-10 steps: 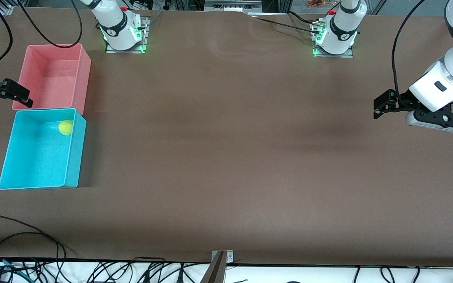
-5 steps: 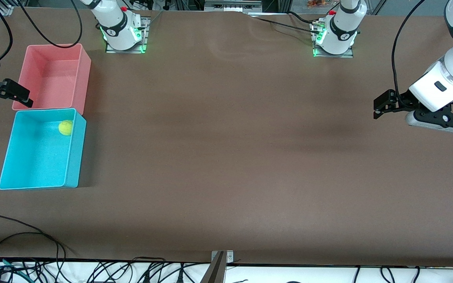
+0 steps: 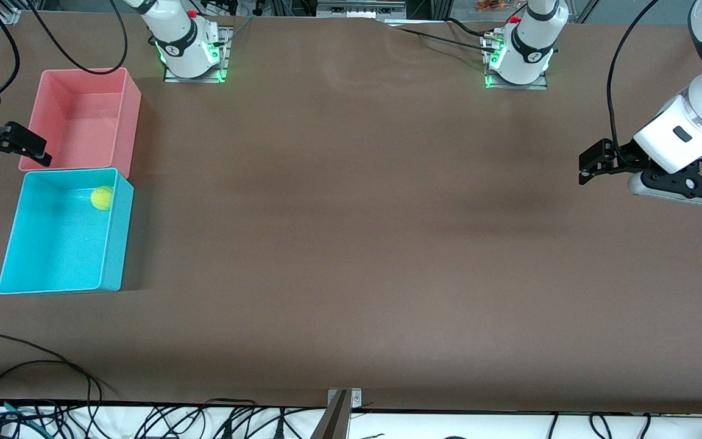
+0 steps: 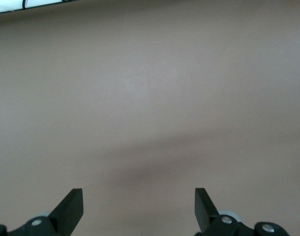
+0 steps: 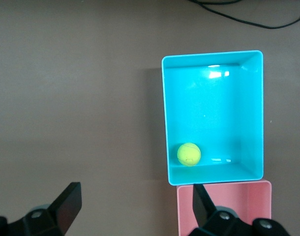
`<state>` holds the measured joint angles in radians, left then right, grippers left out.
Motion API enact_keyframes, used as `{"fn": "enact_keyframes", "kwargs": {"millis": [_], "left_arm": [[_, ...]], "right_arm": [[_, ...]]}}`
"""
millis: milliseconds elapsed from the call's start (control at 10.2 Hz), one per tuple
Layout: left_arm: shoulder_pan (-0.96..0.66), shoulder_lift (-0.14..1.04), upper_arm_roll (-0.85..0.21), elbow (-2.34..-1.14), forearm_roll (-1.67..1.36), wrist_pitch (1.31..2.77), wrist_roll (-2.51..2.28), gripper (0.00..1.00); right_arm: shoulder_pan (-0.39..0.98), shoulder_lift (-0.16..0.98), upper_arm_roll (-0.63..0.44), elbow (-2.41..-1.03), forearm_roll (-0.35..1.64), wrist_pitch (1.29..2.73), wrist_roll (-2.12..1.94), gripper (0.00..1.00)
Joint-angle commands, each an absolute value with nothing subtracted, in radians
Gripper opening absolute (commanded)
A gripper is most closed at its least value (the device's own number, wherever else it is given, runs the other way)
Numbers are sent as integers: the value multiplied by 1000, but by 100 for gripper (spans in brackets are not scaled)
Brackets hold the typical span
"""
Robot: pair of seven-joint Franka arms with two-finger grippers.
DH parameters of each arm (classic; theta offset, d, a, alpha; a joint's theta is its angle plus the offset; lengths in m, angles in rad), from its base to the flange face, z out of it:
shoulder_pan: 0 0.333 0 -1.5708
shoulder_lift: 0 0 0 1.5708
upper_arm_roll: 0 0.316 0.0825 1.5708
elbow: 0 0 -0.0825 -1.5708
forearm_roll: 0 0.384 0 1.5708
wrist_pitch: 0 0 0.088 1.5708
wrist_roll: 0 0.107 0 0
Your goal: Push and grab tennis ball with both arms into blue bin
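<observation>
The tennis ball (image 3: 102,197) lies inside the blue bin (image 3: 117,244), in the corner nearest the pink bin; nothing touches it. It also shows in the right wrist view (image 5: 189,154), in the blue bin (image 5: 212,53). My right gripper (image 3: 19,160) is open and empty, held high over the edge of the pink bin at the right arm's end of the table; in its own view (image 5: 135,197) the jaws stand wide apart. My left gripper (image 3: 585,166) is open and empty over bare table at the left arm's end, and its own view (image 4: 136,197) shows mostly brown tabletop.
The pink bin (image 3: 127,116) stands empty, touching the blue bin and farther from the front camera than it; it also shows in the right wrist view (image 5: 228,206). Black cables (image 3: 34,366) trail along the table's near edge. A metal bracket (image 3: 343,397) sits at mid near edge.
</observation>
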<state>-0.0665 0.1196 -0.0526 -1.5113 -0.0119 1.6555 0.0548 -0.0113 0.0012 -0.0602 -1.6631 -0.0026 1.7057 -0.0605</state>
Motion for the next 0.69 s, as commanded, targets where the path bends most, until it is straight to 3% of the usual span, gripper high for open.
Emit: {"fn": "enact_keyframes", "kwargs": {"millis": [0, 589], "left_arm": [[-67, 132, -49, -1480, -23, 1637, 60, 100], [-66, 132, -49, -1480, -23, 1637, 61, 100]], "right_arm": [[-23, -14, -54, -1666, 11, 1691, -84, 100], [-25, -3, -57, -1654, 8, 1683, -84, 100]]}}
